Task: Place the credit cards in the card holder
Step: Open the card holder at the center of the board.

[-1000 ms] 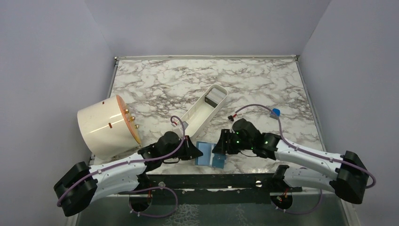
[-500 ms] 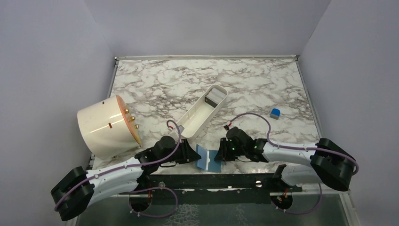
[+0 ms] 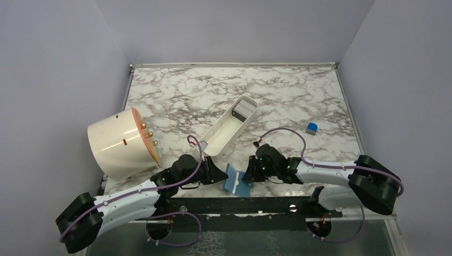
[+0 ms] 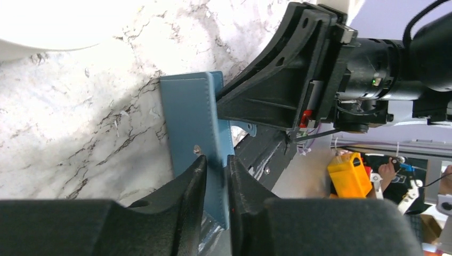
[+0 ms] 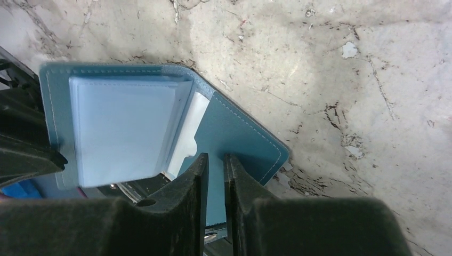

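The teal-blue card holder (image 3: 233, 179) is held up on edge between both grippers at the table's near edge. My left gripper (image 3: 220, 175) is shut on one cover; in the left wrist view its jaws (image 4: 216, 166) pinch the teal cover (image 4: 187, 114). My right gripper (image 3: 247, 175) is shut on the other cover (image 5: 242, 133), with the light blue clear pockets (image 5: 122, 125) open to its left. Pale grey-white credit cards (image 3: 244, 110) stand in the far end of the white tray.
The long white tray (image 3: 224, 132) lies diagonally just beyond the grippers. A big cream cylinder (image 3: 118, 143) lies on its side at the left. A small blue cube (image 3: 312, 127) sits at the right. The black rail (image 3: 266, 205) runs along the near edge.
The holder is still raised and partly folded between the grippers. The right arm dropped lower.
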